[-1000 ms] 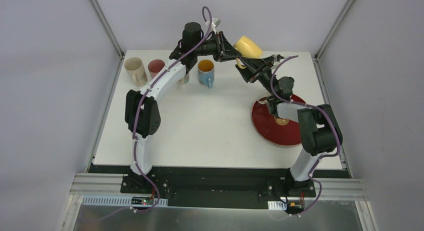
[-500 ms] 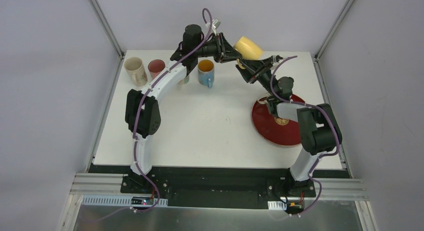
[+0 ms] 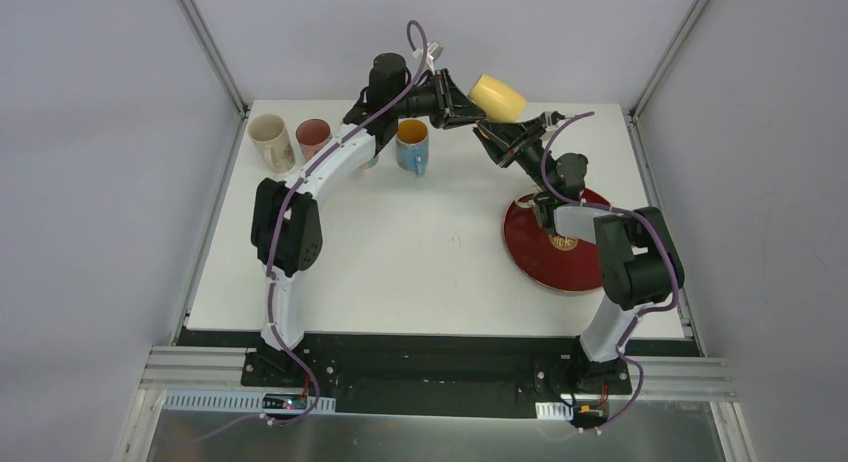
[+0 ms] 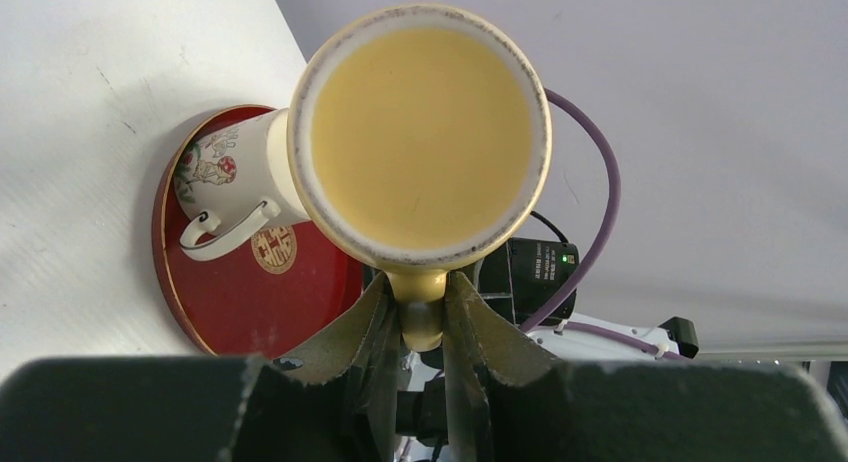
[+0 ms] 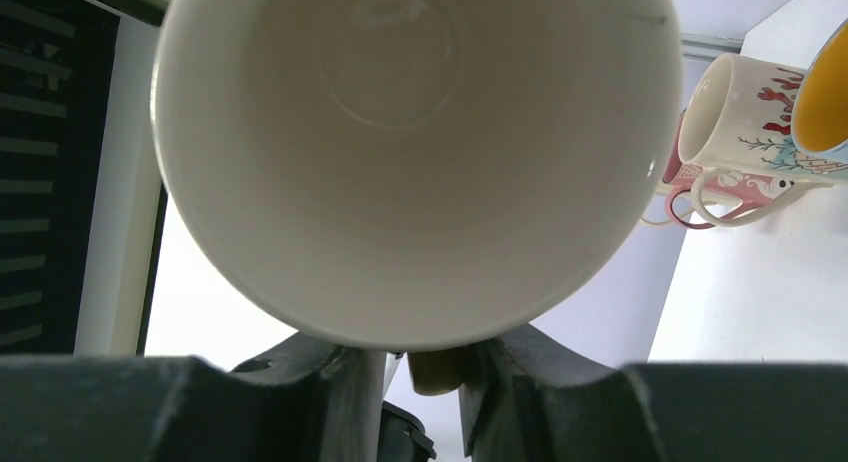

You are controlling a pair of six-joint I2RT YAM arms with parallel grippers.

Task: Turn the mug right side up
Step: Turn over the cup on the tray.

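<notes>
The left claw (image 4: 422, 312) is clamped on the handle of the yellow mug (image 4: 420, 132), which hangs in the air over the far edge of the worktop (image 3: 420, 242). The right claw (image 5: 420, 370) sits at its rim; whether it grips, I cannot tell. The mug looks stiff, glazed and breakable, so I would take it firmly by the wall.

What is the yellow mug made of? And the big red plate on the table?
The yellow mug looks like glazed ceramic: smooth, slightly shiny, with a pale speckled ring around its base. The red plate could be lacquered wood or plastic: it is glossy with a gold emblem, so I cannot say which.
</notes>
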